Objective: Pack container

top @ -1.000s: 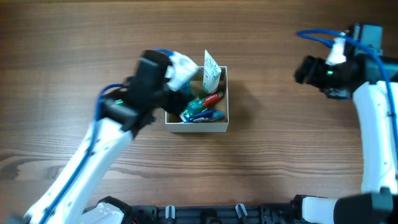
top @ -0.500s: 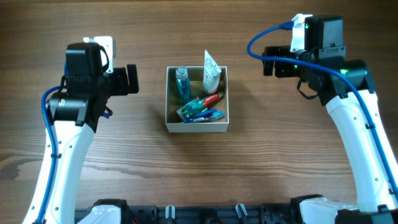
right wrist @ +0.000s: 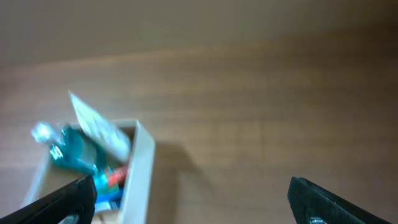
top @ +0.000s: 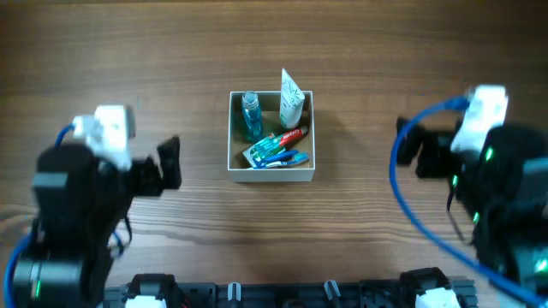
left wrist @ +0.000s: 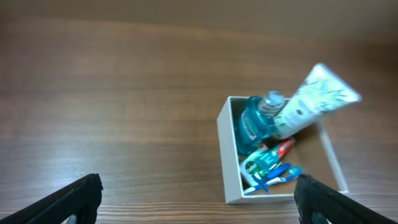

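We see one square container (top: 271,176), white-walled and tan inside, holding one blue bottle (top: 250,115) and one white tube (top: 291,96), with the left gripper (top: 169,162) and right gripper (top: 409,150) either side of it, jaws spread.

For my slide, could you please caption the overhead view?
Container on the table, holding a blue bottle, white tube and red tube.

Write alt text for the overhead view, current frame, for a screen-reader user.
A small white box sits in the middle of a wooden table, packed with a blue bottle, a white tube sticking up at one corner, and small blue and red items. The left gripper and right gripper hang on either side, apart from the box, holding nothing.
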Motion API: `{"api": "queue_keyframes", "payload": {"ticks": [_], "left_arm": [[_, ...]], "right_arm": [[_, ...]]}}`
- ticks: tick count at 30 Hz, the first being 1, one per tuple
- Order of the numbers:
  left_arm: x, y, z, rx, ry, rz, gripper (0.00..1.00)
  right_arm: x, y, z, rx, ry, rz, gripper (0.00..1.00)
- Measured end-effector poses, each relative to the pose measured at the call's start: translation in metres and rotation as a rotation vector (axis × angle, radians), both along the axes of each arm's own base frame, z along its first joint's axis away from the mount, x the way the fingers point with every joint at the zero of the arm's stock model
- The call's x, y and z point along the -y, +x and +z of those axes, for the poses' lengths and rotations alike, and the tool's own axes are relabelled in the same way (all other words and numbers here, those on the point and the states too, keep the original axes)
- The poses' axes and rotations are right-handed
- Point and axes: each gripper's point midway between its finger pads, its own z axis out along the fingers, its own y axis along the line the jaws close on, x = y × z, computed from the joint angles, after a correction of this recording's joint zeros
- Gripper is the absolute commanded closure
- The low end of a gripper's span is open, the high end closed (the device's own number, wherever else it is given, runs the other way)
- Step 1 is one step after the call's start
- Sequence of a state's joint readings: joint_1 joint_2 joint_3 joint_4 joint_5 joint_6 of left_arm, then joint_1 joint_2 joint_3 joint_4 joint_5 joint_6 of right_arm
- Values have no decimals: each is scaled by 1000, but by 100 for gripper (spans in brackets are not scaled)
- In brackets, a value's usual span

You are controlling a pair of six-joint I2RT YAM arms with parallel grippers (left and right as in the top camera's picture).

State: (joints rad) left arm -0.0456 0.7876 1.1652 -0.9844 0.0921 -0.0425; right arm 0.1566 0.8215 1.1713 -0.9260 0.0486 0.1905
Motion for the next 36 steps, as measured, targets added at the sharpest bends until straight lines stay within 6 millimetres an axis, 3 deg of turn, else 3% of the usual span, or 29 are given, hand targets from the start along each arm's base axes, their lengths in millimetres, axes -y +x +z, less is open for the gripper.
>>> {"api": "queue_keyframes", "payload": {"ticks": [2, 5, 7, 11, 17, 36], "left_arm": [[0, -28, 7, 55, -5, -4, 0], [-2, -60, -2, 99, -6, -4, 0], [-5, -67, -12, 105, -1, 9, 0], [-23, -61, -42, 51, 54, 102, 0], [-33, -54, -77, -94, 100, 150, 0], [-37, -52, -81, -117, 117, 167, 0]], "right_arm": [[4, -18, -32, -33, -6, -7, 0], [8, -40, -77, -73, 0, -19, 0], [9, -46, -88, -72, 6, -27, 0], [10, -48, -89, -59, 16, -33, 0], [10, -48, -89, -61, 17, -34, 0], [10, -50, -92, -73, 17, -35, 0]]}}
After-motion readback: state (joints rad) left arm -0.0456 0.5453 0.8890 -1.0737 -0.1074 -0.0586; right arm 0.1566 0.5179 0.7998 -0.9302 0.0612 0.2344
